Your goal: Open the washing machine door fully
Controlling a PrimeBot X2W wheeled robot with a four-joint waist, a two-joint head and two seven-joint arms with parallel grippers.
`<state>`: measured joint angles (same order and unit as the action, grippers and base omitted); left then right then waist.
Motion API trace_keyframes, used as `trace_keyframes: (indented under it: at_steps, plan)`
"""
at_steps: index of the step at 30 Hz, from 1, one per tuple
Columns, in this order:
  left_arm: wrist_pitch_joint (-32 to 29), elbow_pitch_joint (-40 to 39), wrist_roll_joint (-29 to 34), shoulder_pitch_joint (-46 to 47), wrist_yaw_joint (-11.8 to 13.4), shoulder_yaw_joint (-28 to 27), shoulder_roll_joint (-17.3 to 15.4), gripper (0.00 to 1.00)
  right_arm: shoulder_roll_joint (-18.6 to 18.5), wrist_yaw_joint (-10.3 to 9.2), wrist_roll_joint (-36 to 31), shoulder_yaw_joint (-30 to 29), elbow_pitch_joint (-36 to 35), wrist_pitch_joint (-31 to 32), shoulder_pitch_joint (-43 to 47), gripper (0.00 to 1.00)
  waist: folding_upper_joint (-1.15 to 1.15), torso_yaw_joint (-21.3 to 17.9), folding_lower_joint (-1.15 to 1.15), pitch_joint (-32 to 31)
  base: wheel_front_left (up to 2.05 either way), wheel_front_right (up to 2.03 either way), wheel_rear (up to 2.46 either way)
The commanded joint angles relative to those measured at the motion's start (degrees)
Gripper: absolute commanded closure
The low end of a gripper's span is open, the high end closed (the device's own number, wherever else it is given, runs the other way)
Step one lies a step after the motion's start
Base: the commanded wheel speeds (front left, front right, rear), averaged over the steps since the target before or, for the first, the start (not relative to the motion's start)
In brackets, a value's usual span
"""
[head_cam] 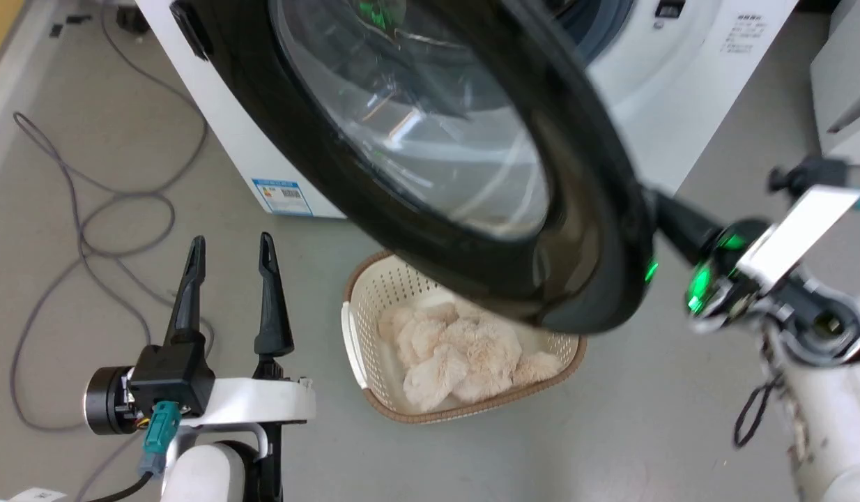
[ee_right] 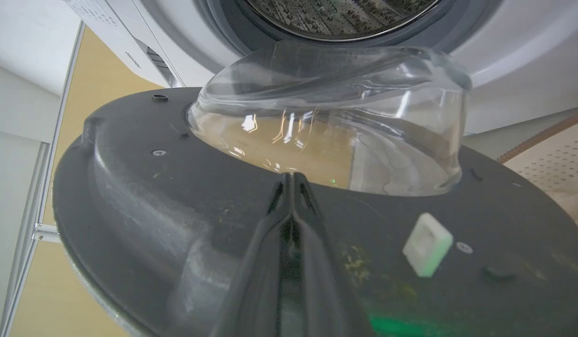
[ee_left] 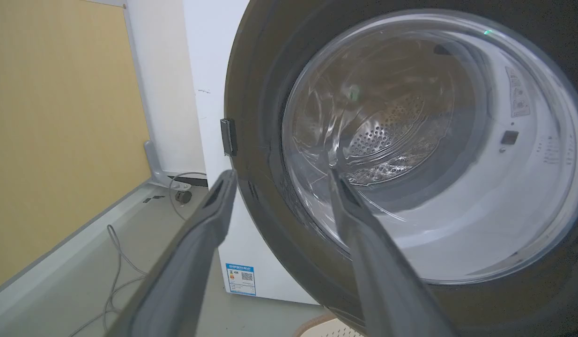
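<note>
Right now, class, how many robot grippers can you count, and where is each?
2. The left gripper hangs at lower left of the head view, jaws open, clear of the washing machine door. The right gripper lies along the door's dark inner face, jaws shut.

Grey floor [head_cam: 611, 432] thru-out, smooth, evenly lit. Loose grey cable [head_cam: 88, 223] looping across it at left. Yellow wall panel [ee_left: 59, 140] w/ pale skirting [ee_left: 73, 245] running along its foot. Beige perforated basket [head_cam: 378, 293] sitting on the floor, fluffy cream fabric [head_cam: 458, 355] inside. Pale cabinet corner [head_cam: 848, 77] at far right.
</note>
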<state>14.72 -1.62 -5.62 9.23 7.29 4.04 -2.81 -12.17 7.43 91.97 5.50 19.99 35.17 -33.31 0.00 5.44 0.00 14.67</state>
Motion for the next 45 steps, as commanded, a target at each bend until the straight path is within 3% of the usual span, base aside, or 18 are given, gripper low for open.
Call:
trace_keyframes:
  at_steps: [1, 28, 38, 45]
  plan:
    - [0.28, 0.16, 0.59, -0.73, -0.41, -0.15, -0.07, 0.00, 0.90, 0.06, 0.46, 0.65, -0.76, 0.43, 2.02, 1.00, 0.00, 0.10, 0.00, -1.06, 0.00, 0.00, 0.00]
    - [0.28, 2.01, 1.64, -7.07, -1.64, -1.23, -0.07, 0.00, 8.68, 0.06, 2.07, 12.91, -12.36, 4.46, 21.71, 1.00, 0.00, 1.43, 0.00, -10.05, 0.00, 0.00, 0.00]
    - [0.28, 2.48, 1.91, -8.78, -2.01, -1.97, -0.07, 0.00, 9.23, 0.06, 4.37, 17.31, -13.34, 2.03, 24.75, 1.00, 0.00, 1.50, 0.00, -12.00, 0.00, 0.00, 0.00]
    - [0.28, 2.97, 2.18, -10.52, -2.22, -2.91, -0.07, 0.00, 9.27, 0.06, 5.38, 14.44, -14.24, -4.74, 25.58, 1.00, 0.00, 0.52, 0.00, -14.25, 0.00, 0.00, 0.00]
